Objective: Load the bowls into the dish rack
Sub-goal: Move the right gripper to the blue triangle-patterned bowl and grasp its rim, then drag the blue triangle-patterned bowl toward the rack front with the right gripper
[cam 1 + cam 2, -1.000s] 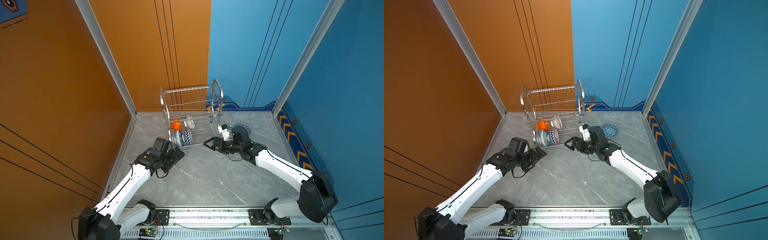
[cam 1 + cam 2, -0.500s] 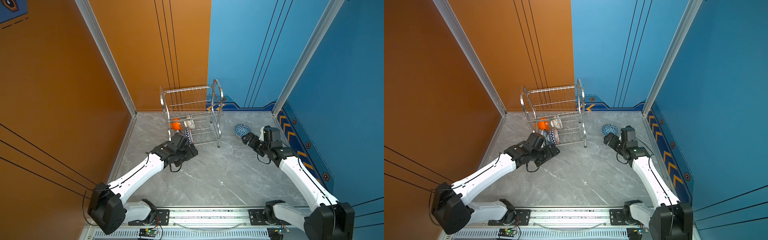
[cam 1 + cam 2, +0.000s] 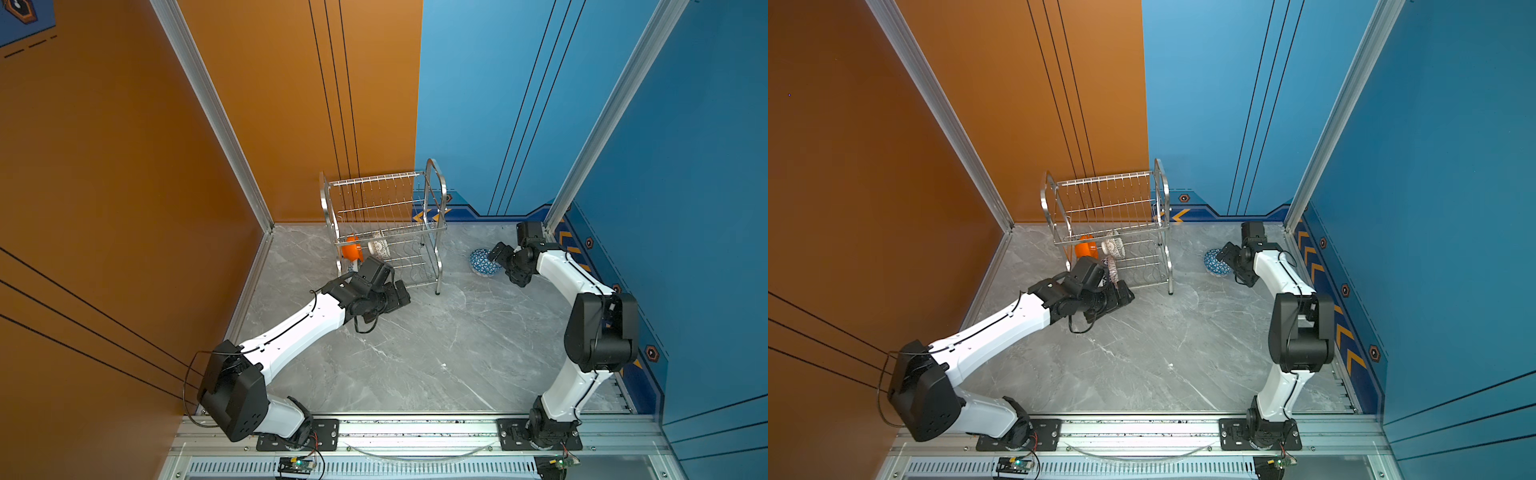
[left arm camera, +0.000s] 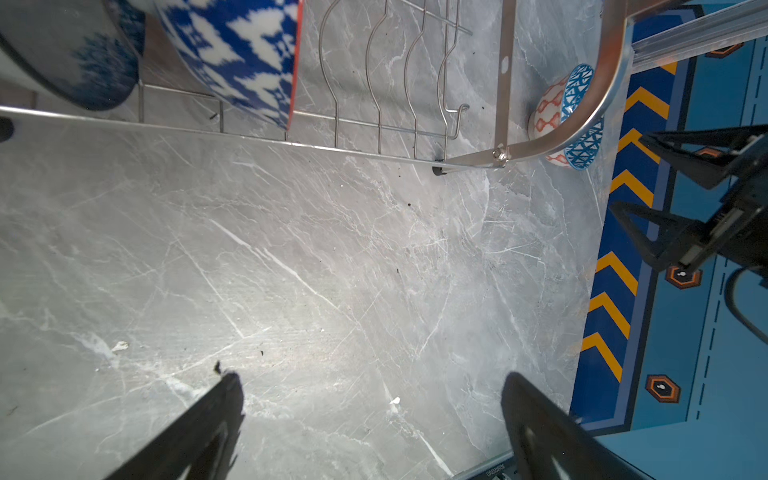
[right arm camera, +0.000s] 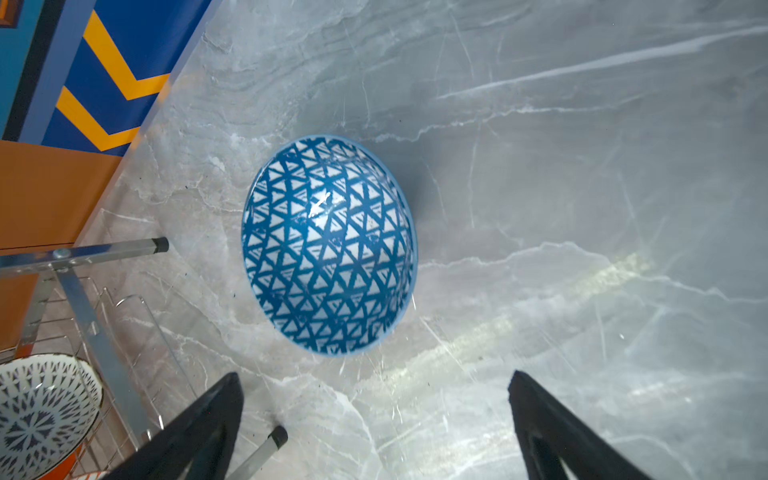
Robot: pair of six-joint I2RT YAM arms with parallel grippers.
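Note:
The steel dish rack (image 3: 384, 216) (image 3: 1106, 208) stands at the back. On its lower shelf are an orange bowl (image 3: 350, 252) (image 3: 1085, 248) and a white black-lattice bowl (image 3: 380, 248) (image 3: 1114, 248) (image 5: 41, 411). The left wrist view also shows two blue-white bowls, one bold-patterned (image 4: 232, 54) and one floral (image 4: 70, 54). A blue-white triangle bowl (image 3: 481, 262) (image 3: 1215, 262) (image 5: 328, 245) (image 4: 577, 112) lies on the floor right of the rack. My right gripper (image 3: 500, 266) (image 3: 1233, 266) (image 5: 376, 380) is open just short of it. My left gripper (image 3: 402, 294) (image 3: 1126, 294) (image 4: 374, 386) is open and empty over the floor at the rack's front.
Grey marble floor (image 3: 415, 353) is boxed in by an orange wall (image 3: 124, 166) on the left and blue walls (image 3: 685, 166) at the back and right. The rack's front right leg (image 3: 438, 291) (image 5: 158, 245) stands between the two grippers. The rack's upper shelf (image 3: 374, 195) carries nothing.
My right gripper has swung from the rack's front right corner out to the triangle bowl on the floor. My left gripper has moved right along the rack's front. Both stayed open.

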